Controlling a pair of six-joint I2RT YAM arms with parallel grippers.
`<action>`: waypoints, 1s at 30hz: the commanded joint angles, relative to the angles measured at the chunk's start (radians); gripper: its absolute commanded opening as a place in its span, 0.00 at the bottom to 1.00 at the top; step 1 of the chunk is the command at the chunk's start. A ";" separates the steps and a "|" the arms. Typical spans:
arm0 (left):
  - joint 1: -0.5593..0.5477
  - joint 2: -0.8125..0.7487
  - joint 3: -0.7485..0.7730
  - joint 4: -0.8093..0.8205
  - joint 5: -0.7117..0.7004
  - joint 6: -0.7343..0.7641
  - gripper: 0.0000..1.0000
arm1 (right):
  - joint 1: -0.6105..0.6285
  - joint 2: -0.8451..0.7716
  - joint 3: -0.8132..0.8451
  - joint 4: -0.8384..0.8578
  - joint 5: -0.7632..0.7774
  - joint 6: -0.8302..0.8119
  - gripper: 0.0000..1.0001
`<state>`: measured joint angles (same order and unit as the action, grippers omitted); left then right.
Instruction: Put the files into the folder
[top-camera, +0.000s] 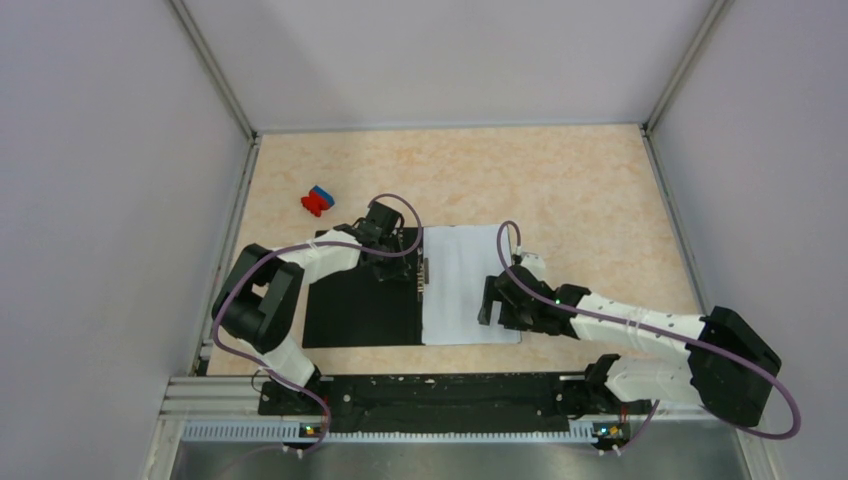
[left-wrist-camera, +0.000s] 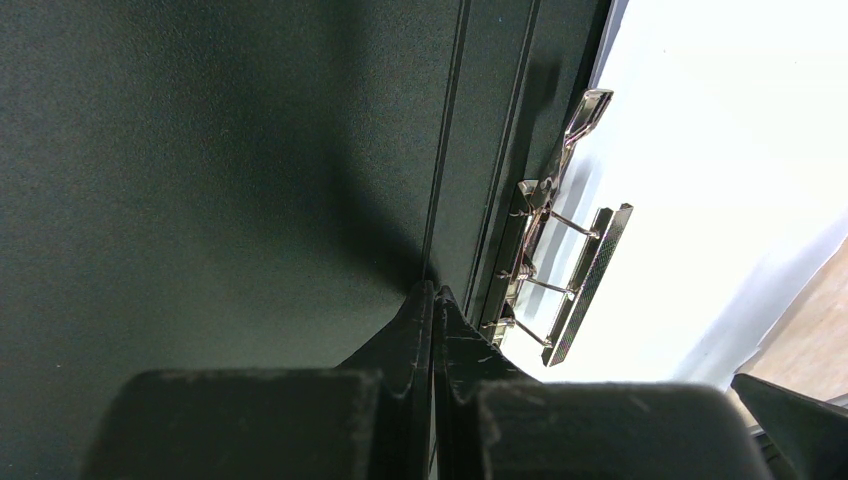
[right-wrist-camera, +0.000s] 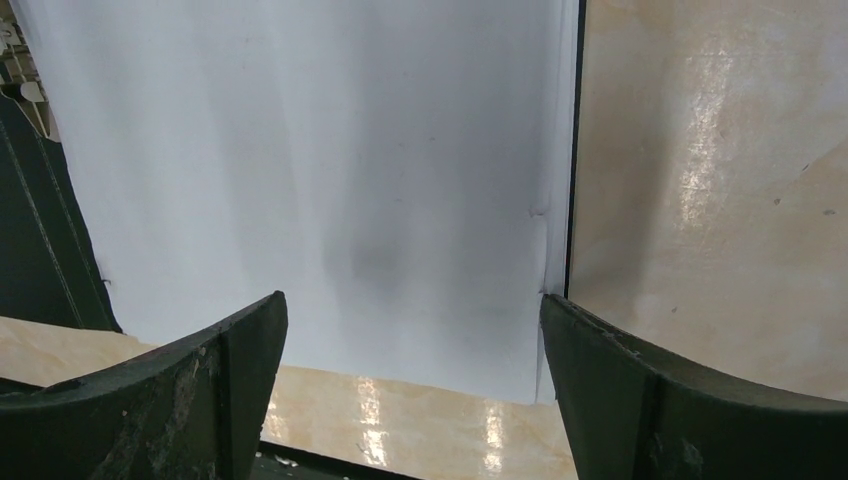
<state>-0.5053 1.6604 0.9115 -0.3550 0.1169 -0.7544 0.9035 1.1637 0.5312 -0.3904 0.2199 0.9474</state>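
Note:
The folder (top-camera: 360, 312) lies open on the table, its black inside up and its metal spine clip (top-camera: 425, 275) in the middle. The files (top-camera: 468, 285) lie as white sheets on the folder's right half, beside the clip. My left gripper (top-camera: 385, 268) is shut, with its tips on the black left half (left-wrist-camera: 200, 180) just left of the clip (left-wrist-camera: 560, 280); it holds nothing. My right gripper (top-camera: 492, 302) stands open over the near right corner of the files (right-wrist-camera: 320, 150). One of its fingers (right-wrist-camera: 600, 350) is at the sheets' right edge.
A small red-and-blue block (top-camera: 317, 200) lies at the back left of the beige table (top-camera: 580, 190). White walls enclose the table on three sides. Bare tabletop (right-wrist-camera: 720, 200) shows right of the sheets.

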 joint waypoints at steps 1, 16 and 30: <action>-0.012 0.035 -0.037 -0.009 0.000 0.004 0.00 | 0.014 0.008 -0.010 0.008 0.036 0.014 0.96; -0.013 0.038 -0.037 -0.007 0.001 0.007 0.00 | 0.014 -0.068 0.052 -0.070 0.070 -0.002 0.97; -0.013 0.035 -0.042 -0.005 0.001 0.005 0.00 | 0.015 -0.019 0.012 -0.002 0.016 0.004 0.97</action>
<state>-0.5053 1.6608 0.9073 -0.3450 0.1246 -0.7544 0.9070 1.1305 0.5385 -0.4351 0.2459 0.9516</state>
